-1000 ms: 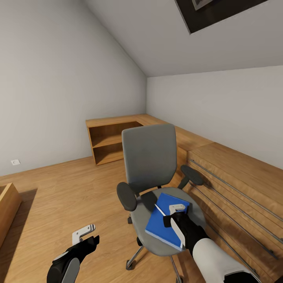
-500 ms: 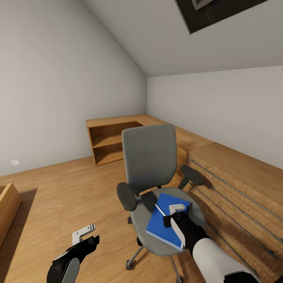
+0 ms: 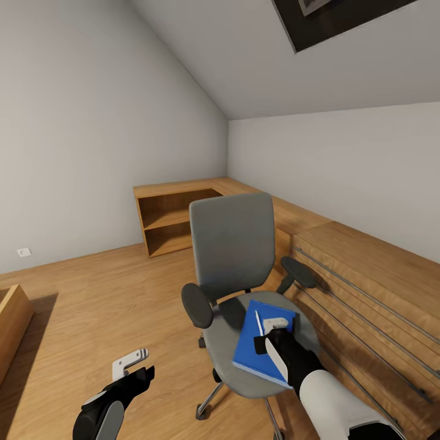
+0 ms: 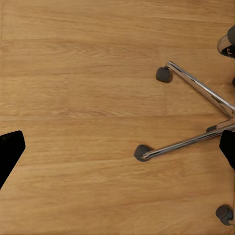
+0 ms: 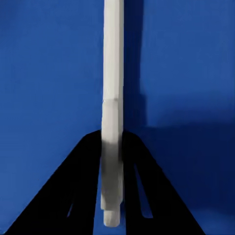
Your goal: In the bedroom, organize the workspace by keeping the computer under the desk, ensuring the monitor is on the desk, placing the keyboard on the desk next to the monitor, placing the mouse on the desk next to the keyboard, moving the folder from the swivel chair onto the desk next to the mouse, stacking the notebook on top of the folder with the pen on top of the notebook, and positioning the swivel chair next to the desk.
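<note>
**Right gripper over the folder, a white pen pinched between its fingers**

The blue folder (image 3: 261,342) lies flat on the seat of the grey swivel chair (image 3: 232,256), toward the seat's right-hand side as the robot faces it. The right gripper (image 3: 273,333) hangs directly above it, so the folder lies straight below that hand and needs no sideways reach. In the right wrist view the folder's cover (image 5: 49,73) is the backdrop, and a slim white pen (image 5: 112,107) runs straight out along the fingers' axis, the two dark fingers closed against its near end. In the head view the pen (image 3: 258,322) points away from the robot and slightly left, its tip just above the cover; whether it touches I cannot tell. The folder's long axis runs roughly from the chair's backrest toward the robot, close to the pen's own line.

The left gripper (image 3: 131,366) is well apart, low over the wooden floor (image 4: 73,98) beside the chair's chrome base (image 4: 196,117), its fingers spread wide and holding nothing. The right arm is clearly the nearer one.

No brand, label or writing can be read on any of these things.
</note>
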Controlling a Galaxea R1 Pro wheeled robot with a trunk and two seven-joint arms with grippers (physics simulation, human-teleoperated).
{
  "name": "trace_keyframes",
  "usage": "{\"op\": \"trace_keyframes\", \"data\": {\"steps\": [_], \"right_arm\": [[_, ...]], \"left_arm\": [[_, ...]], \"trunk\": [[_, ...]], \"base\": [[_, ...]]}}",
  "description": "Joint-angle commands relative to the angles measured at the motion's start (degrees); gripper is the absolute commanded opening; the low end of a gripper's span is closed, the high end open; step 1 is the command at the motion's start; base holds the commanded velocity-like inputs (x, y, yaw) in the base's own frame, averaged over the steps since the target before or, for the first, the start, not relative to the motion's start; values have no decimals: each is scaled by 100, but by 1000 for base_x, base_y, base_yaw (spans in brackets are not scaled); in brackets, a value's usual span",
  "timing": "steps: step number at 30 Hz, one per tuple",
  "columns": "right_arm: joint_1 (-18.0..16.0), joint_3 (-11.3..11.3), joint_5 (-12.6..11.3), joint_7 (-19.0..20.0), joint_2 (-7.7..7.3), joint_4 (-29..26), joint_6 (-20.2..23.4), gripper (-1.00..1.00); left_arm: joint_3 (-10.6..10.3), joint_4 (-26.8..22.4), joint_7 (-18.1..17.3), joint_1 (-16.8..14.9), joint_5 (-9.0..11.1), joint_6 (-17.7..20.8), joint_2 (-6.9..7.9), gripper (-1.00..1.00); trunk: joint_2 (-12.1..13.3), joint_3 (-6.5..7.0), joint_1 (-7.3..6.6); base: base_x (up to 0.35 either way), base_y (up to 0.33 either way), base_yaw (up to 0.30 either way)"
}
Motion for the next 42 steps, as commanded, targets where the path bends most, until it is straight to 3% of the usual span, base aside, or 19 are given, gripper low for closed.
{"op": "trace_keyframes", "data": {"steps": [1, 25, 30, 34, 42], "right_arm": [[0, 31, 26, -47, -7, 211, 40, -100], [0, 34, 26, -47, -7, 211, 39, -100], [0, 41, 46, -56, -10, 101, -7, -100], [94, 42, 71, -91, -30, -644, -66, -100], [1114, 43, 77, -239, -40, -2726, 60, -100]], "left_arm": [[1, -8, 48, -3, 61, 15, -2, 100], [1, -10, 48, -3, 61, 15, -2, 100], [1, -11, 48, -3, 59, 8, -2, 100], [1, -11, 62, -3, 52, 6, -2, 100], [1, -11, 89, -3, 40, 6, -2, 100]], "trunk": [[-2, -7, 0], [-2, -7, 0], [199, 83, -110], [359, 155, -198], [680, 298, -373]], "base": [[0, 0, 0], [0, 0, 0], [0, 0, 0], [0, 0, 0], [-29, 0, 0]]}}
